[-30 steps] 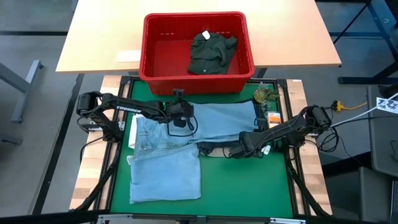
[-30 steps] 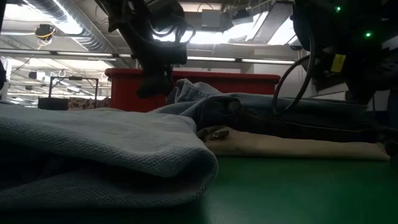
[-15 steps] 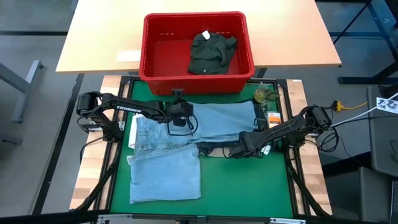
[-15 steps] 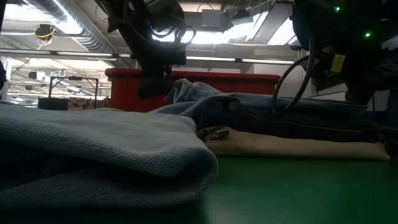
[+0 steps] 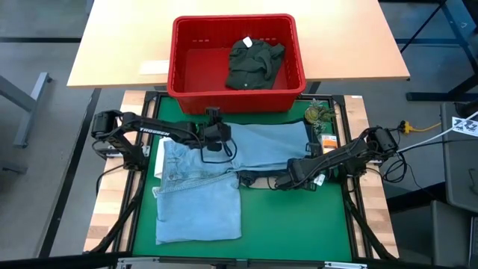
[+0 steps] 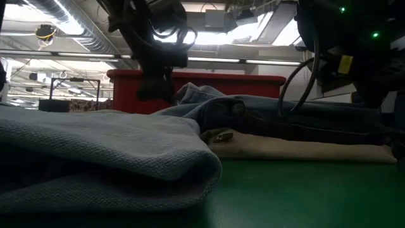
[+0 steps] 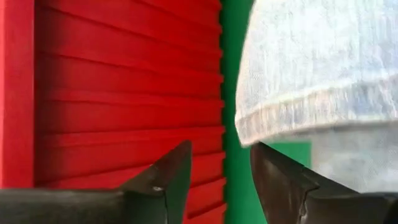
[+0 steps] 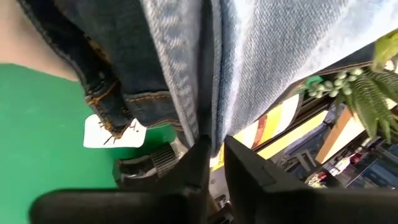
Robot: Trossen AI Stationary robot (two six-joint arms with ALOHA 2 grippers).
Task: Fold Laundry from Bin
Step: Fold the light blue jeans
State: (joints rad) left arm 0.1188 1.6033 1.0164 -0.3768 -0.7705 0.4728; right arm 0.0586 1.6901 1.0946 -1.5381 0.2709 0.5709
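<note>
Now that my left gripper (image 7: 214,180) has let go and its jaws stand apart with nothing between them, the light blue jeans (image 5: 224,168) lie on the green mat (image 5: 299,224) held only by my right gripper, so I judge this fold not yet placed. My right gripper (image 8: 214,155) stays nearly closed, pinching the denim's edge near the mat's middle, while a dark olive-green piece (image 5: 254,63) waits in the bin (image 5: 183,90).

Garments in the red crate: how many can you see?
1: a dark green garment lying toward the right of the crate. Anything under it would be hidden.
</note>
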